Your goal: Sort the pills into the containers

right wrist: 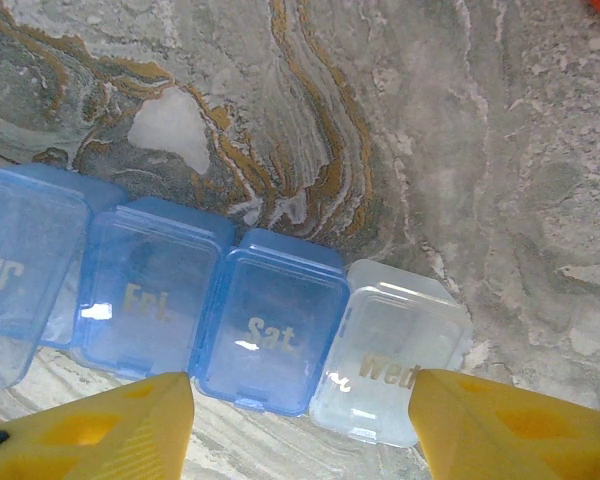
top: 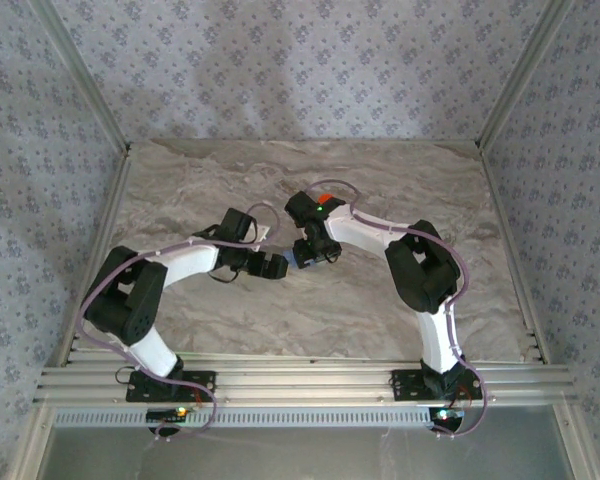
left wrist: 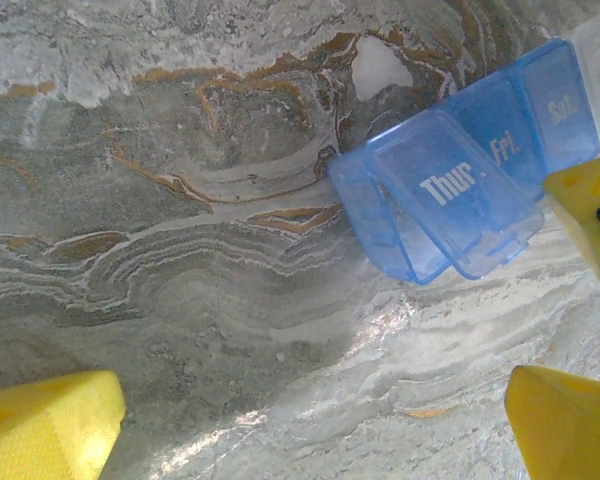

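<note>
**Both arms poised at the pill box, the right gripper partly open**

Top external view: the left fingers (top: 276, 266) and the right fingers (top: 310, 252) meet nose to nose near the middle of the marbled desk (top: 230, 170). A spot of bright orange, probably the orange bottle (top: 326, 197), sits just behind the right arm.

Left wrist view: the blue pill box (left wrist: 450, 200) lies flat on the desk towards the upper right. Its "Thur" lid looks lifted ajar, with "Fri" and "Sat" beyond it. The left arm's yellow pads (left wrist: 50, 420) stand wide apart with bare desk between them and nothing held.

Right wrist view: the pill box (right wrist: 210, 310) runs across the frame just beyond the fingertips, reading "Fri", "Sat" and a clear "Wed" cell. The right arm's yellow pads (right wrist: 520, 430) are only partly open and may be holding the box. I cannot make out any pills.

The step in hand appears to be working the lids. One arm should steady the box by its end wall, pressing it flat. The other should catch only the lip of one lid and lift gently, so the light box neither skids nor tips.
</note>
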Controlling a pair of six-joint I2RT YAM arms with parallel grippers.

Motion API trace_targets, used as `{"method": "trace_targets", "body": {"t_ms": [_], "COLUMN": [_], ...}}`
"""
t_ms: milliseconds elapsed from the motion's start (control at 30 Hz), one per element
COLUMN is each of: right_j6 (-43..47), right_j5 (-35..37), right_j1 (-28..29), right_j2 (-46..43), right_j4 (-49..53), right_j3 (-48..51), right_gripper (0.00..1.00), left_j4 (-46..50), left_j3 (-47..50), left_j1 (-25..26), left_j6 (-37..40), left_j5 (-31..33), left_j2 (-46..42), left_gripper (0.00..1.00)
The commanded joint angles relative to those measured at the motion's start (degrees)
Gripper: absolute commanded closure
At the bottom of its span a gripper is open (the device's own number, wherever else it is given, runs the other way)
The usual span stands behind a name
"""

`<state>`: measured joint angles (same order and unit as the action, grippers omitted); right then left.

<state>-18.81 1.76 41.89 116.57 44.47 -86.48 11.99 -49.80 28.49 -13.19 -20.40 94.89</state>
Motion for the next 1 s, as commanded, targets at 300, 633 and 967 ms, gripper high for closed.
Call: {"method": "trace_targets", "body": {"t_ms": [300,633,967], "right_j6": [-0.1,-0.2,-0.2], "right_j5": [-9.3,-9.6,-10.1], "right_j1": [1.3,1.2,1.1], "right_j2": [8.4,9.2,9.7], "right_j4": [2.4,2.7,3.3], "right_j3": [3.9,2.8,1.8], "right_gripper": [0.38,0.38,0.38], "left_j4": [-3.7,-3.1,-2.5], "left_j3": [-7.6,-12.0,-16.7], "left_j1": [-2.3,-3.2,-4.7], "left_j6": [0.0,-2.0,-4.2], "left_j5": [-1.6,-1.4,-0.5], "left_j2": [6.0,8.5,9.8], "left_gripper": [0.00,0.01,0.00]}}
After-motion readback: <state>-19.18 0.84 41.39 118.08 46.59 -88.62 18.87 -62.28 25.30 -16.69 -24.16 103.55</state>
